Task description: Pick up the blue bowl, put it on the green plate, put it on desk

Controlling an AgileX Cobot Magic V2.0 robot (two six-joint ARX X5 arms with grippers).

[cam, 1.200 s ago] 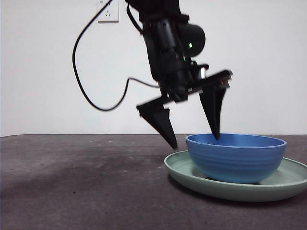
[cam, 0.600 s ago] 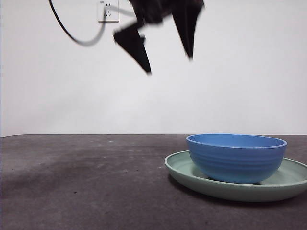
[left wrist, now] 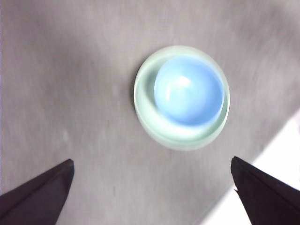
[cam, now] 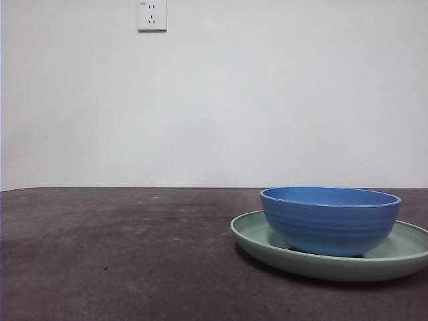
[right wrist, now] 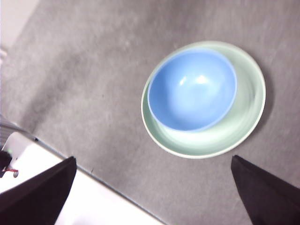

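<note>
The blue bowl (cam: pixel 330 219) sits inside the green plate (cam: pixel 267 244) on the desk (cam: pixel 114 261), at the right of the front view. Both also show from above in the left wrist view, bowl (left wrist: pixel 188 90) on plate (left wrist: pixel 146 101), and in the right wrist view, bowl (right wrist: pixel 192 90) on plate (right wrist: pixel 248 108). My left gripper (left wrist: pixel 152 194) is open, empty and high above the desk. My right gripper (right wrist: pixel 152 197) is open, empty and high above the desk. Neither gripper shows in the front view.
A white wall socket (cam: pixel 152 15) is on the wall behind the desk. The desk's edge with a white surface beyond it shows in the left wrist view (left wrist: pixel 276 154) and in the right wrist view (right wrist: pixel 70 197).
The open gripper that stood at the bowl's rim has risen up and left the front view. The bowl and plate have stayed in place.
</note>
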